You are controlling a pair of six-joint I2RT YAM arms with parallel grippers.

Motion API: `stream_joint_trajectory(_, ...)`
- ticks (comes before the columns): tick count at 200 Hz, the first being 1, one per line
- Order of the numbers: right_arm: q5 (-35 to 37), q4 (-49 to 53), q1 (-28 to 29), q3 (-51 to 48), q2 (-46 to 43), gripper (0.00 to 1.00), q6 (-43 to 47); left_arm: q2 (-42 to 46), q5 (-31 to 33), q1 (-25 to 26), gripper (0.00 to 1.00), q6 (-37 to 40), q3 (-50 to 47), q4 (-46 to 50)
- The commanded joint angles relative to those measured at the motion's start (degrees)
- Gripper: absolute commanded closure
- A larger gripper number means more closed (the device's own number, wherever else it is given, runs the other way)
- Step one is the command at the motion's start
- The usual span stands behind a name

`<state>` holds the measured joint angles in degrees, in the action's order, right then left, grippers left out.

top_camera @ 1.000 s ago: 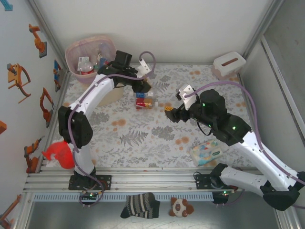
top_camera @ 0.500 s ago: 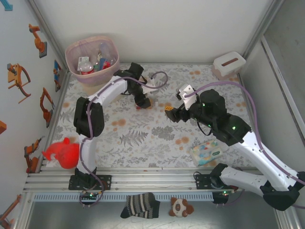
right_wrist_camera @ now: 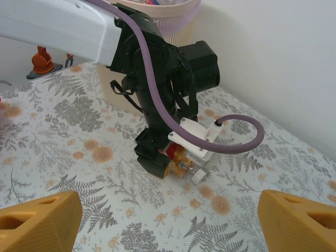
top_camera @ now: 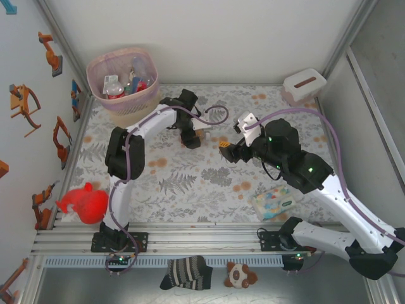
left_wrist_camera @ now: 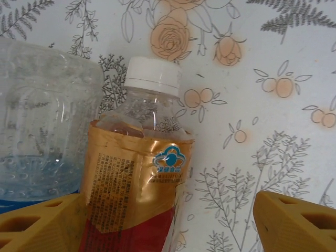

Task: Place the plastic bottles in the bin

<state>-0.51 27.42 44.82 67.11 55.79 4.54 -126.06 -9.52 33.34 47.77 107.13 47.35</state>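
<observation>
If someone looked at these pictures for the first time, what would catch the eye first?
Most striking is the left gripper, low over mid-table with open jaws around a lying bottle with a gold-and-red label and white cap. Next comes the pink-lined bin in the far left corner, several bottles inside. The right gripper hovers open nearby.

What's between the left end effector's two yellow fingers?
A clear plastic bottle with a gold-and-red label and white cap, shown in the left wrist view.
</observation>
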Motion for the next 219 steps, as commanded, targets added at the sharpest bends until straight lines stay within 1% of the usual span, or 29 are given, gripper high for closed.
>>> stream_joint_trajectory(1, 0.5, 0.4, 0.2, 0.2, -0.5, 0.14, 0.0, -1.6, 1.5, 0.1, 0.17, 1.4, -0.5, -0.6)
stream_joint_trajectory(73, 0.8, 0.5, 0.2, -0.1, -0.9, 0.14, 0.0, -4.1, -0.1, 0.0, 0.15, 0.1, 0.2, -0.9)
stream_joint_trajectory(160, 0.9, 0.1, 0.1, -0.4, -0.9, 0.14, 0.0, -4.1, -1.3, 0.0, 0.29, -0.8, -0.3, -0.9)
stream_joint_trajectory(219, 1.0, 0.0, 0.1, -0.6, -1.0, 0.14, 0.1, -1.6, -2.2, -0.2, 0.37, -1.6, -1.1, -1.3)
